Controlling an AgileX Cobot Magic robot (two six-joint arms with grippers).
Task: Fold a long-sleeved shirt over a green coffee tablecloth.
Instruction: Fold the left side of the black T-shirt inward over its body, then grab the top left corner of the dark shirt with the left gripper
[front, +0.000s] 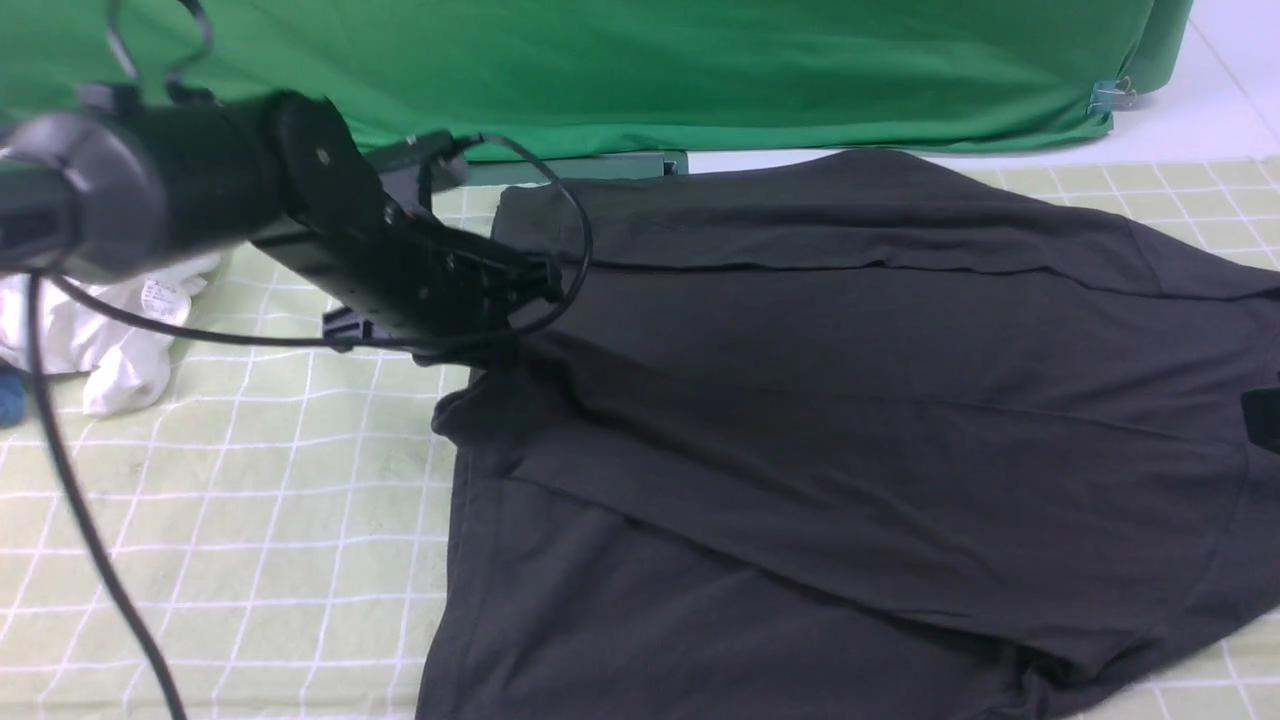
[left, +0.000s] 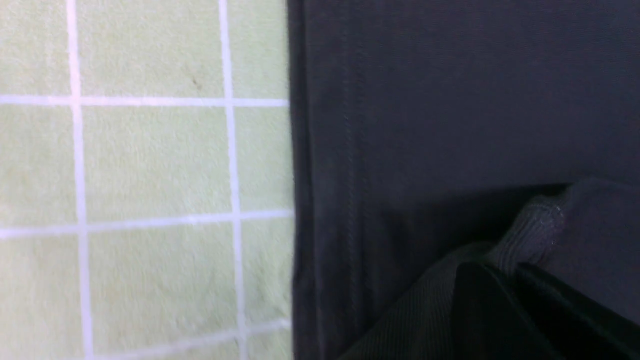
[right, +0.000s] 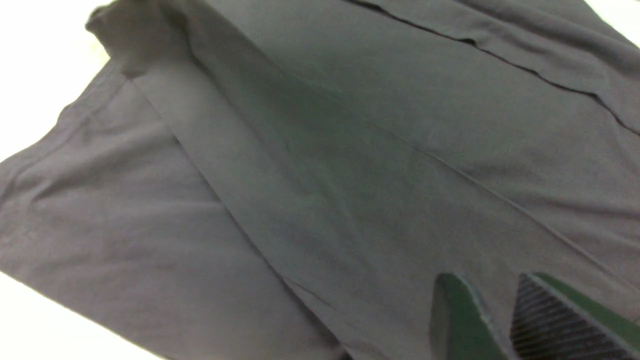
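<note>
On one tablecloth (front: 250, 480) | one shirt (front: 850, 420) | left gripper (left: 512, 272) pinching it | right gripper (right: 490, 287) parted, empty

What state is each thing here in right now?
long-sleeved shirt: spread out, one sleeve drawn across its body.
green coffee tablecloth: laid flat under it.
left gripper: shut on the shirt's ribbed cuff.
right gripper: open, above the shirt.
white garment: crumpled.

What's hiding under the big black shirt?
The pale green checked tablecloth runs out from under the black shirt on its left and right. Whether anything else lies beneath cannot be seen; the shirt covers it.
</note>
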